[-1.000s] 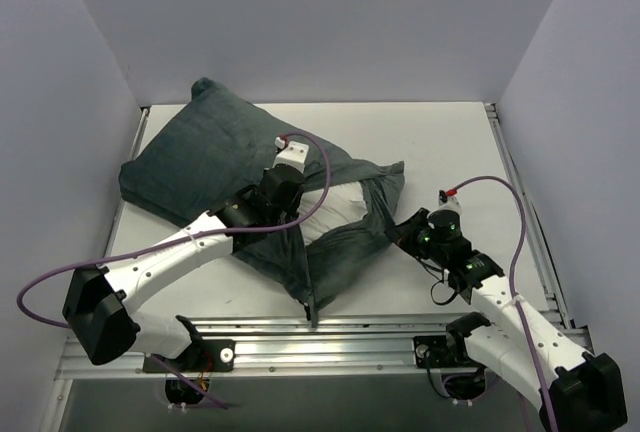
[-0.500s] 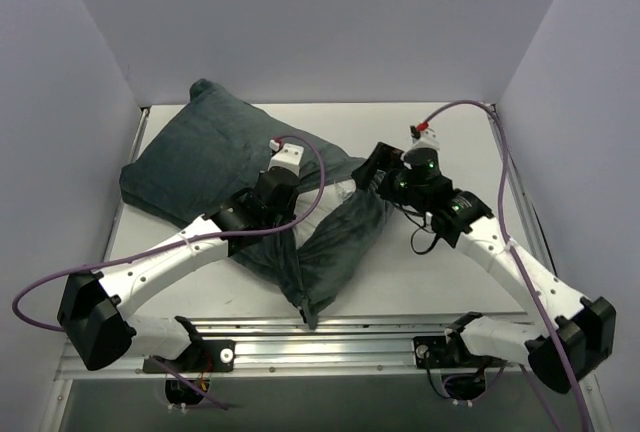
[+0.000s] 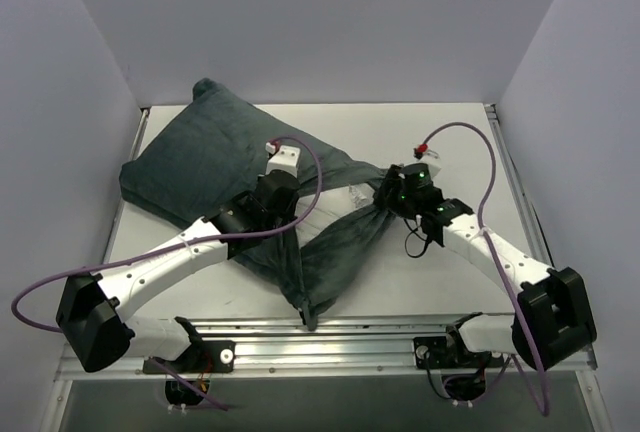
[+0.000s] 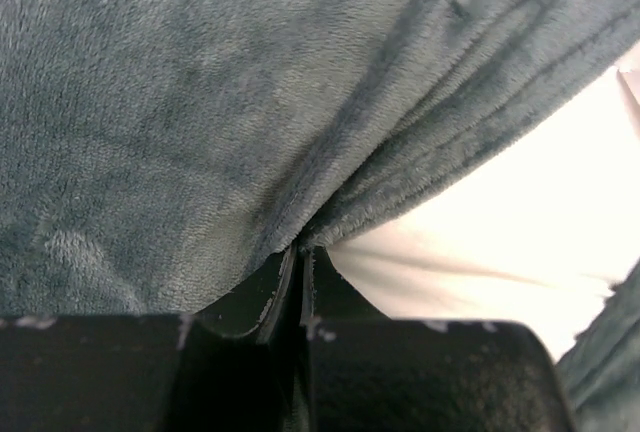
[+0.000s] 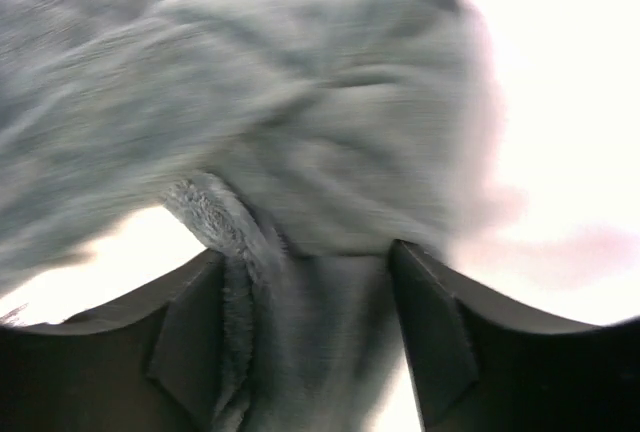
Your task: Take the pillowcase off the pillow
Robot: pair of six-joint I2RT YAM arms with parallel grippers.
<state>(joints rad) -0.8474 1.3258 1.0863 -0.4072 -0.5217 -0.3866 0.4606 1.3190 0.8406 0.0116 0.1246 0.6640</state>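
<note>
Pillowcase (image 3: 200, 162) lies diagonally across the table (image 3: 450, 132), running from far left toward near centre. The dark grey-teal face is up and no stripes are visible. Most of it is plump and filled, so I judge that the pillow (image 3: 345, 195) is almost wholly inside. Only a small white patch shows at the open end, between the two arms. A slack part of the cover trails toward the near edge.

Left hand (image 4: 298, 264): jaws pinched together on a fold of the pillowcase rim, with bare white pillow just beside the pinch.

Right hand (image 5: 305, 292): a thick bunch of plush fills the gap between its fingers. The wrist view is blurred, but I read it as closing on the pillowcase on the right side of the opening.

Step in hand: the opening is held only by the left hand, with the right still closing on it, at the start of the peel. Extraction has hardly begun.

Next move, as I judge it:
- Work the rim back over the pillow toward the far-left end, or drag the cover off.
- Something must hold the pillow in place, or it will simply travel with the fabric.
- The plush is thick, so the grip may slip, and one hand will probably need to re-grip further along.
</note>
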